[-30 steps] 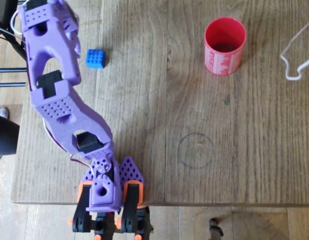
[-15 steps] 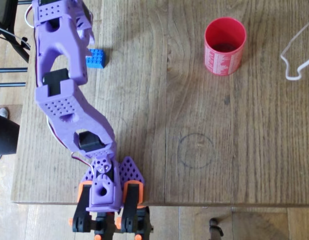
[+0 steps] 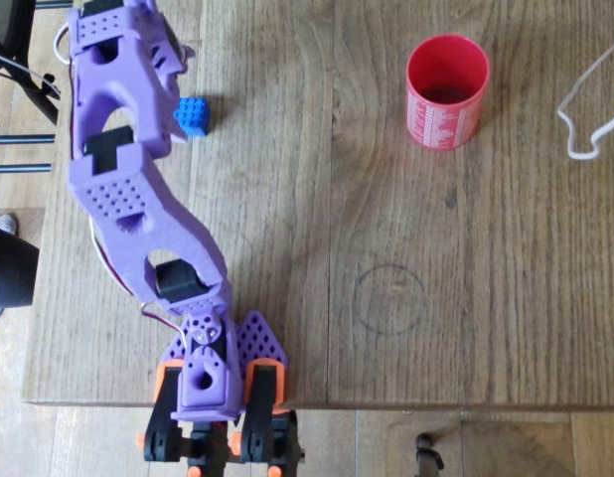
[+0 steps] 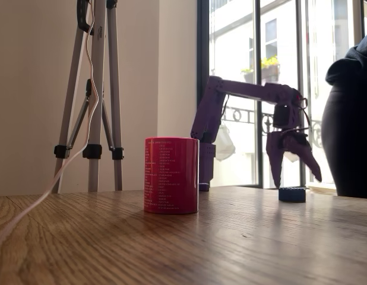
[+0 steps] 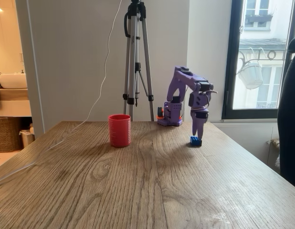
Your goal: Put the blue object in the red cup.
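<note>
The blue object (image 3: pixel 193 116) is a small studded block lying on the wooden table, at the upper left in the overhead view, where my purple arm (image 3: pixel 128 189) covers its left edge. In a low fixed view my gripper (image 4: pixel 295 177) points down and is open, its two fingers spread just above the blue object (image 4: pixel 292 194) and not touching it. Another fixed view shows the gripper (image 5: pixel 197 132) right over the block (image 5: pixel 195 140). The red cup (image 3: pixel 446 89) stands upright and apart, far to the right of the block; it also shows in both fixed views (image 4: pixel 171 175) (image 5: pixel 120 130).
A white cable (image 3: pixel 588 109) lies past the cup at the table's right edge. A drawn circle (image 3: pixel 388 298) marks the table's middle. The arm's base (image 3: pixel 213 388) is clamped at the near edge. A tripod (image 5: pixel 136 62) stands behind the table.
The arm has swung right toward the blue block. Its wrist was clear of the block a second ago and now overlaps its left edge in the overhead view.
</note>
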Controlling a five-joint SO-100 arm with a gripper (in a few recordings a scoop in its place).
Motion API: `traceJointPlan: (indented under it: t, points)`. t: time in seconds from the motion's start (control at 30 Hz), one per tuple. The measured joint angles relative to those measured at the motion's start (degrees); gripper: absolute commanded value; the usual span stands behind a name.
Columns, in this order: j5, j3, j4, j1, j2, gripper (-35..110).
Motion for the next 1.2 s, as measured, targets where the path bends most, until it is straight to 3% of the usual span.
traceJointPlan:
  t: [0.13,0.17,0.2,0.77,1.07,1.2]
  points:
    - [-0.88,0.18,-0.97,-0.26,-4.22,35]
    - [-1.23,0.18,-0.62,0.09,-4.39,23]
    - [-1.76,0.18,-1.05,0.7,-4.48,0]
    - [-3.52,-0.62,-1.49,5.63,-3.6,0]
    - [-6.59,-0.09,-1.05,19.25,9.05,0]
    - [-10.63,-0.09,-12.13,30.94,20.13,0]
